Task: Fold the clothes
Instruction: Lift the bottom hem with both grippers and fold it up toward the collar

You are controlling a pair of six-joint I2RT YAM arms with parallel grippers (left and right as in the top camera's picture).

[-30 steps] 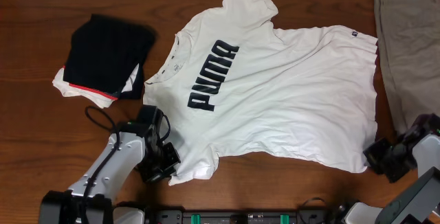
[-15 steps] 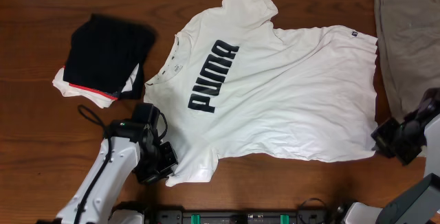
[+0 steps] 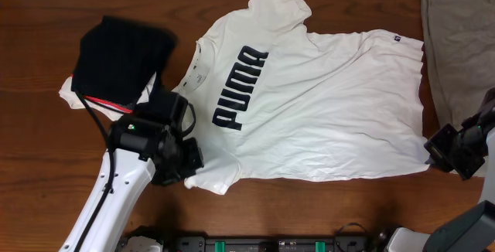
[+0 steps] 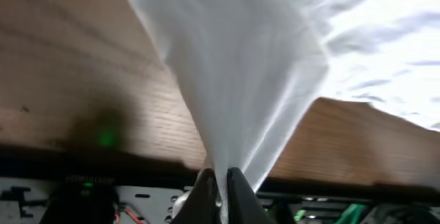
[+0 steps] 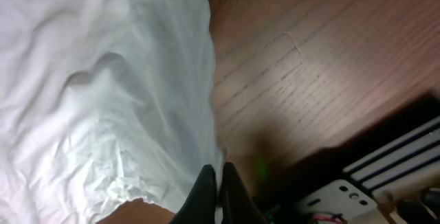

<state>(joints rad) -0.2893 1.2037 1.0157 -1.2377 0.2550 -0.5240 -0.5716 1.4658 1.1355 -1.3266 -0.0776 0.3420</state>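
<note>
The clothes, a white T-shirt with black block lettering, lie spread across the middle of the table, collar to the left. My left gripper is shut on the near sleeve and lifts it off the wood. In the left wrist view the white cloth hangs in a cone from the pinching left gripper. My right gripper is shut on the shirt's near hem corner at the right. In the right wrist view the shirt's edge runs into the closed right gripper.
A black folded garment with a red edge lies on a white cloth at the left, close behind my left arm. A flat olive-grey cloth lies at the right edge. A black rail runs along the table's front.
Both grippers have moved away from the front edge, drawing the shirt's near sleeve and near hem corner up and toward the far side. The shirt's near edge now sits further back.
</note>
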